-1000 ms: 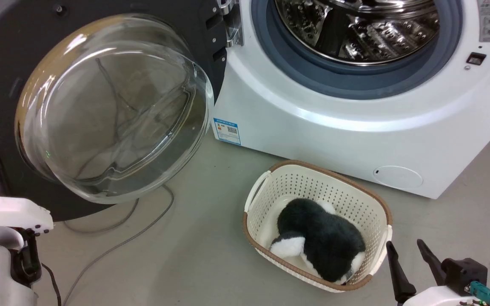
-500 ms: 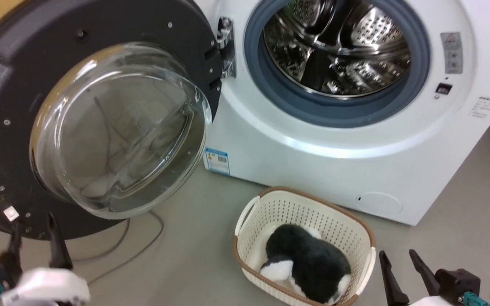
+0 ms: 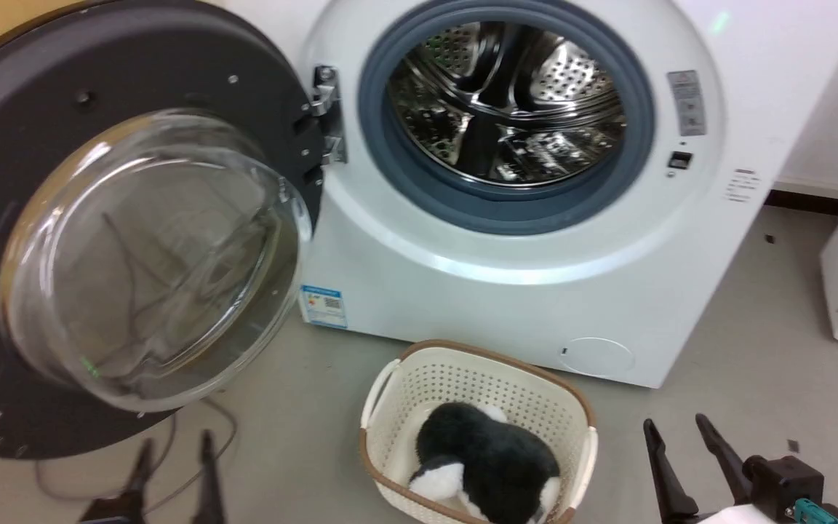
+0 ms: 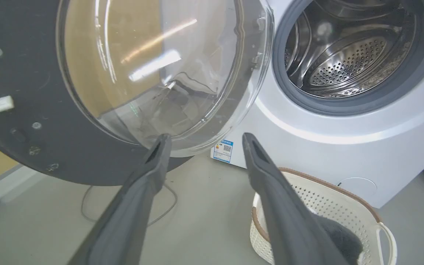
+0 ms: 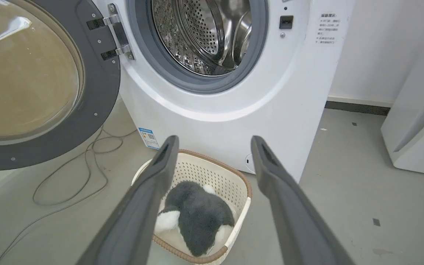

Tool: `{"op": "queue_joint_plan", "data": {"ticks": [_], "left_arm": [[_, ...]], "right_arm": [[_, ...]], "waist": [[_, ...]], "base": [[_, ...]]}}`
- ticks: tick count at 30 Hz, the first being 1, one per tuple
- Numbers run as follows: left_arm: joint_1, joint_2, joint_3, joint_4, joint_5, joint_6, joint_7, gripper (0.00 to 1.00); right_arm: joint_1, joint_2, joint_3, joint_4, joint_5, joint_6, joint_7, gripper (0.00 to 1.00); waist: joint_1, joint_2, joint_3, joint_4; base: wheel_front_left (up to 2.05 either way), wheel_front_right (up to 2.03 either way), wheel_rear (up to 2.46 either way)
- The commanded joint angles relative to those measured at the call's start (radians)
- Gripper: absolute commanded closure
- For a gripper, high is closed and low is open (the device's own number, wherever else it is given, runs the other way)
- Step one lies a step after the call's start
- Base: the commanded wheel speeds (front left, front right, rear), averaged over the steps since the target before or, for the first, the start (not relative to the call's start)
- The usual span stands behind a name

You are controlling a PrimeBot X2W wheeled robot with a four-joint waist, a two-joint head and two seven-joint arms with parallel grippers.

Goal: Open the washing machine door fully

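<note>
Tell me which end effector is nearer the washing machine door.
Left. The left end effector hovers open just below the lower rim of the washing machine door. The right end effector, also open, is farther off, on the other side of the laundry basket.

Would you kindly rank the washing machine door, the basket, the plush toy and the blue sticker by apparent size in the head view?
Largest to smallest:
1. washing machine door
2. basket
3. plush toy, partly cut off
4. blue sticker
</note>
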Motion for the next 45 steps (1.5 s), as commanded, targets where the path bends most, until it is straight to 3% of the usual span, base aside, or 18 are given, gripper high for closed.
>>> {"op": "queue_joint_plan", "data": {"ticks": [1,13,23,24,45], "left_arm": [[0.003,-0.002,-0.049,-0.006,0.029,-0.017,0.013,0.00],[-0.038,-0.008,-0.134,0.033,0.069,-0.037,0.016,0.00],[-0.045,-0.006,-0.134,0.045,0.068,-0.023,0.005,0.00],[-0.030,-0.009,-0.134,0.043,0.067,-0.028,0.011,1.00],[-0.046,-0.022,-0.115,0.024,0.092,-0.039,0.041,1.00]], "right_arm": [[0.020,0.002,0.001,-0.035,-0.015,0.001,0.009,0.00],[0.049,0.002,0.001,-0.099,-0.043,0.001,0.050,0.00],[0.055,0.002,0.012,-0.116,-0.040,0.001,0.061,0.00],[0.044,0.000,0.009,-0.108,-0.043,0.000,0.062,1.00],[0.030,0.000,0.006,-0.123,-0.056,0.000,0.077,1.00]], "waist": [[0.0001,0.0000,-0.009,-0.049],[0.0001,0.0000,-0.008,-0.189],[0.0001,0.0000,-0.004,-0.235],[0.0002,0.0000,-0.004,-0.235],[0.0002,0.0000,-0.001,-0.236]], "base": [[0.00,0.00,0.00],[0.00,0.00,0.00],[0.00,0.00,0.00],[0.00,0.00,0.00],[0.00,0.00,0.00]]}}
